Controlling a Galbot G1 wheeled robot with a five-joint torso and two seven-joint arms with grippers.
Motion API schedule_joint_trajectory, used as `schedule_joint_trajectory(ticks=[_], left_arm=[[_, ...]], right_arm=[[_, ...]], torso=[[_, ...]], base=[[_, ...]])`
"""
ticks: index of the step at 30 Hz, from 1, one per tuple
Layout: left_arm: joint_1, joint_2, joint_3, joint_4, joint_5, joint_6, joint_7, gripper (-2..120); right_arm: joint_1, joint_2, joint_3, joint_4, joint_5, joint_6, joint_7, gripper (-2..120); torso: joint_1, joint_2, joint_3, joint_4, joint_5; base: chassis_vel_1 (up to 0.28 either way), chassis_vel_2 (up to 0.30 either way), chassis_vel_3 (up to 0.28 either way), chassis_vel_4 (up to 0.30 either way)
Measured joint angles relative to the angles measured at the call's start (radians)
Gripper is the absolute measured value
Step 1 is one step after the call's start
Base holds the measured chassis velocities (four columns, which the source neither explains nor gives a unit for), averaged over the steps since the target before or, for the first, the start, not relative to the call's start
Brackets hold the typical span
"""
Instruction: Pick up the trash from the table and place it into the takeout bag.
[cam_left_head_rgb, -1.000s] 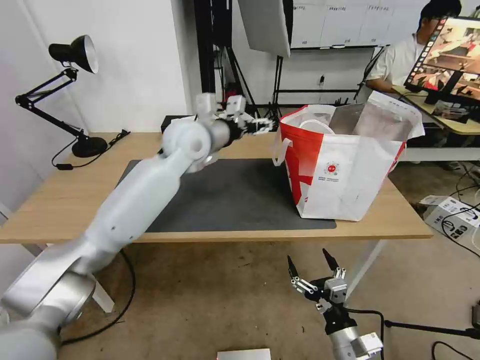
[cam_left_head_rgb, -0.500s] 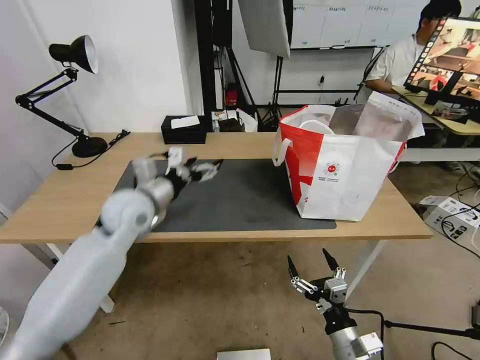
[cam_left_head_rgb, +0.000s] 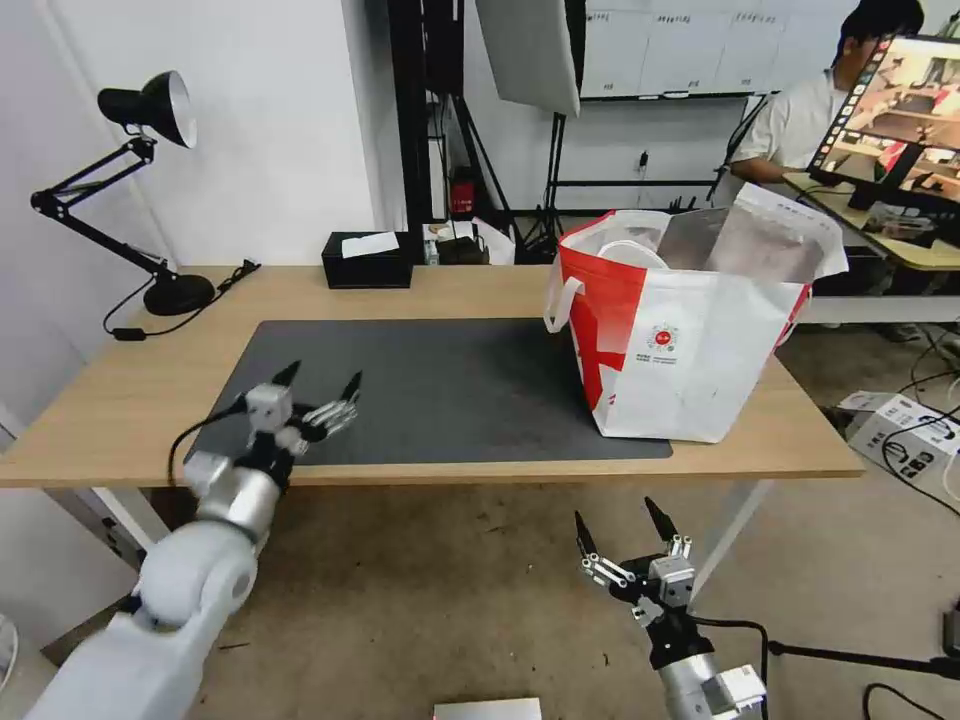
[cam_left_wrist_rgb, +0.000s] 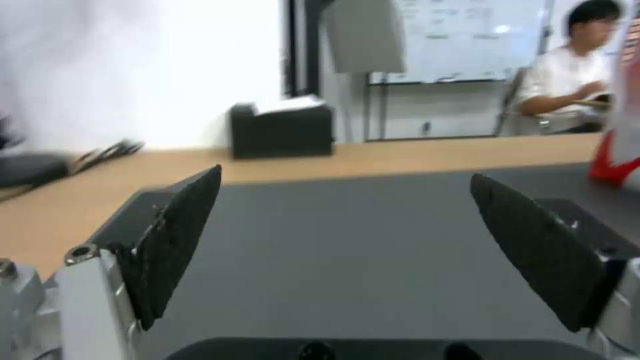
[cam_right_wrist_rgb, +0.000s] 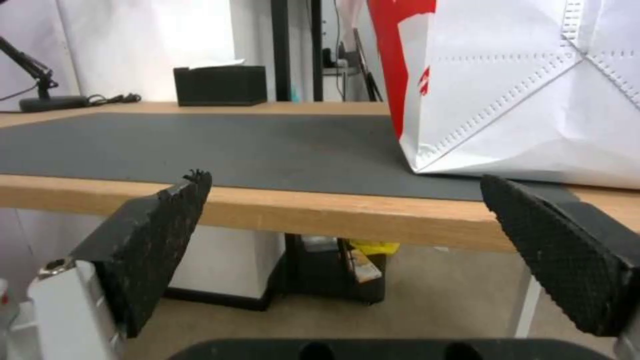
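The takeout bag, white with red panels and a foil lining, stands open on the right end of the dark mat on the table. The trash is out of view. My left gripper hovers open and empty over the mat's front left corner, far from the bag. From its wrist, the left gripper faces bare mat with the bag's red corner at the edge. My right gripper hangs open below the table's front edge. The right wrist view has this gripper level with the table edge, the bag beyond.
A black tissue box sits at the table's back edge and a black desk lamp at the back left. Stands and a softbox crowd the space behind. Cables and boxes lie on the floor to the right.
My left arm has swung back from the bag's mouth, down and left to the mat's front left corner, its gripper staying open. The right arm has not moved.
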Motion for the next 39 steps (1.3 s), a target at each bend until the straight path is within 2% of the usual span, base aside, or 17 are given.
schedule_joint_trajectory(ticks=[5,17,39], left_arm=[[0.099,-0.053,-0.052,0.002,0.016,-0.018,-0.004,100],[0.201,-0.093,-0.108,0.032,0.012,-0.07,0.016,100],[0.202,-0.087,-0.114,0.028,0.004,-0.059,0.018,100]], right_arm=[[0.0,0.0,0.0,0.0,0.0,0.0,0.0,100],[0.0,0.0,0.0,0.0,0.0,0.0,0.0,100],[0.0,0.0,0.0,0.0,0.0,0.0,0.0,100]], torso=[[0.0,0.0,0.0,0.0001,0.0001],[0.0,0.0,0.0,0.0,0.0002],[0.0,0.0,0.0,-0.0001,0.0002]], base=[[0.0,0.0,0.0,0.0],[0.0,0.0,0.0,0.0],[0.0,0.0,0.0,0.0]])
